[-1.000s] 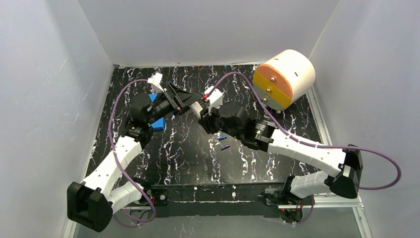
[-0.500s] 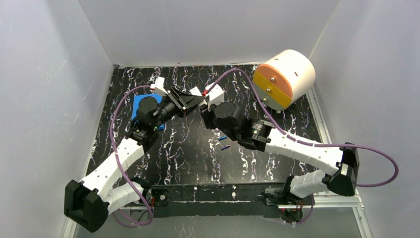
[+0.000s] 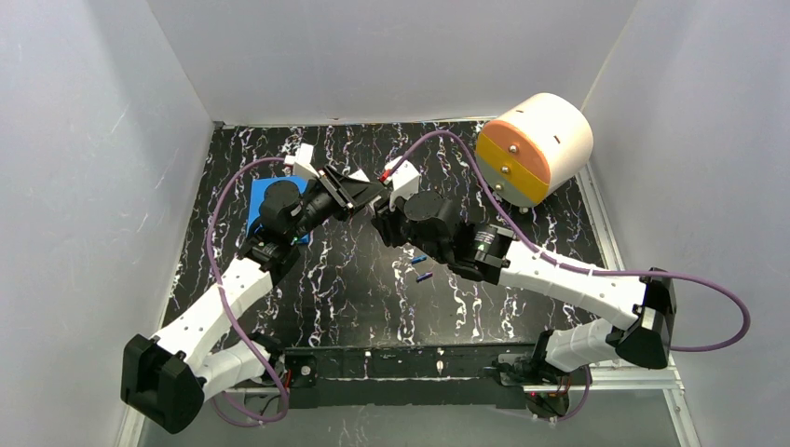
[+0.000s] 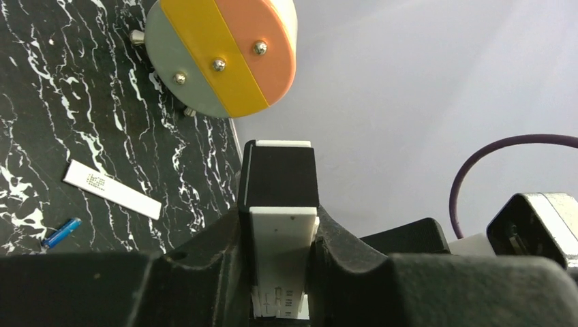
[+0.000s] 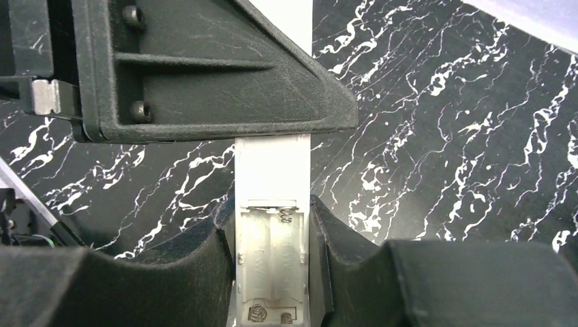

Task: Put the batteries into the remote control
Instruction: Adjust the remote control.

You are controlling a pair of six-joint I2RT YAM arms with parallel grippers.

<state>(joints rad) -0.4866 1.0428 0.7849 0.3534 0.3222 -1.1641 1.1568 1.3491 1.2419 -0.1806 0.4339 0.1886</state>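
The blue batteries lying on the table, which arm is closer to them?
Right. The right arm hangs right beside the batteries, its wrist almost over them. The left arm sits off to their left, its wrist by the blue pad, well away.

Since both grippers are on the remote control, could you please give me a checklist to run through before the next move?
1. Left gripper clamped on the remote control: ok, fingers press both of its sides.
2. Right gripper holding it: ok.
3. Battery recess uncovered and empty: ok, springs bare.
4. Both batteries free on the table: ok, they lie beside the right wrist.
5. Which way each battery's tip points: cannot tell.
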